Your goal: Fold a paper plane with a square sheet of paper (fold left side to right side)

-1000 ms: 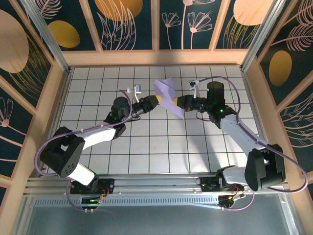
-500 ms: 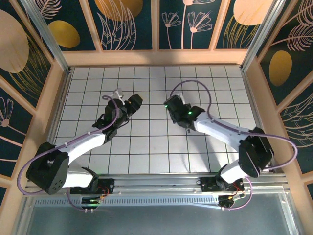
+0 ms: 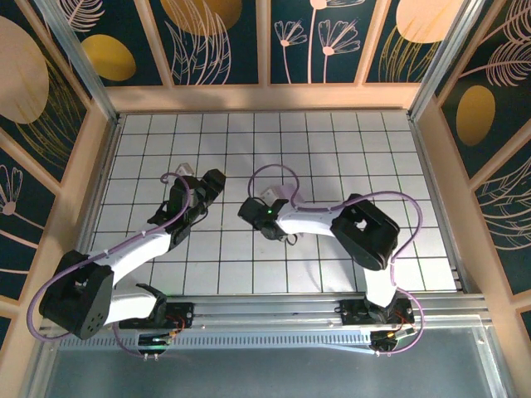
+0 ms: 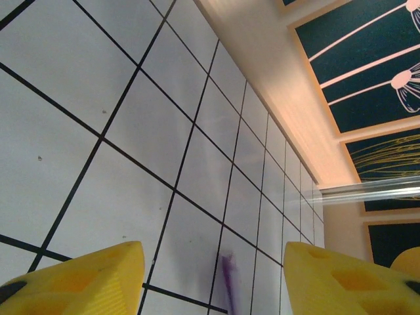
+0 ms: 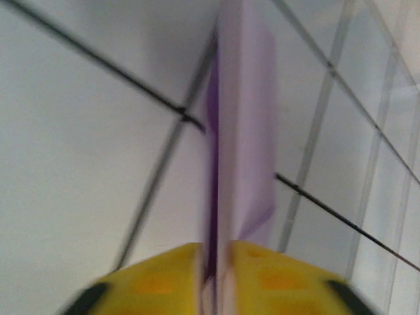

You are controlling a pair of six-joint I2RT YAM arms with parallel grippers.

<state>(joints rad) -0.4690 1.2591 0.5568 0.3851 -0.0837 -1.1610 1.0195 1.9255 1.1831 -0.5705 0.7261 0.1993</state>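
Because the right wrist view is smeared with motion, I can make out the right gripper (image 5: pixel 215 252) with its yellow fingers close on either side of the thin, folded lavender paper plane (image 5: pixel 243 131), but I cannot tell whether they pinch it. The plane stands edge-on and runs from the fingers toward 12 o'clock over the tiles. The left gripper (image 4: pixel 213 252) has its yellow fingers spread wide, with bare floor between them and a blurred purple streak (image 4: pixel 227 282) I cannot identify. The overhead view gives me the layout instead. There the right gripper (image 3: pixel 251 207) sits near the middle of the white, black-lined grid table (image 3: pixel 348 149), and the left gripper (image 3: pixel 214 178) is at its 10 o'clock, apart from it. Dark blue wall panels (image 3: pixel 224 41) with gold leaf patterns, framed in pale wood, enclose the table.
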